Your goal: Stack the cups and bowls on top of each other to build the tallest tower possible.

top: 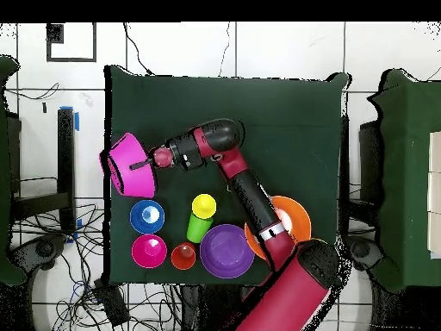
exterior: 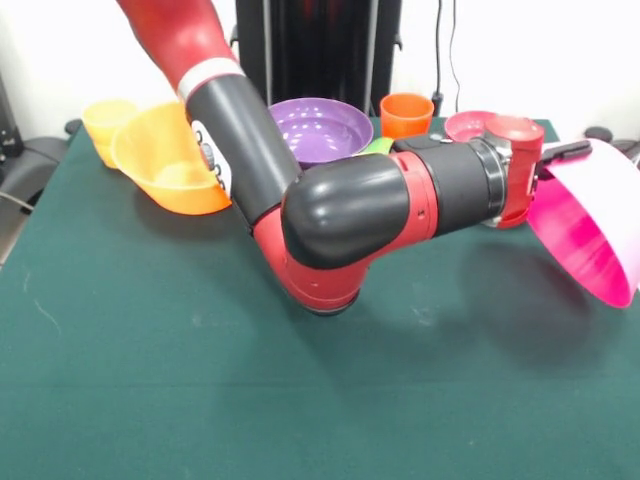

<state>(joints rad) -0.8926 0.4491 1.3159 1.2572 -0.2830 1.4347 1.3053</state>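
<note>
Gripper (exterior: pixel 560 153) pinching rim of large hot pink bowl (exterior: pixel 590 230), held tilted on its side, off the green cloth table (exterior: pixel 200 400) near its edge, well apart from purple bowl (exterior: pixel 320 128), orange bowl (exterior: pixel 165 160) and the cups. Best turned mouth-down and level before lowering, set on the widest base available, released only once rim sits flat. All glossy smooth plastic, round, thin-walled, likely slippery; cups tapered, e.g. orange cup (exterior: pixel 406 113).
</note>
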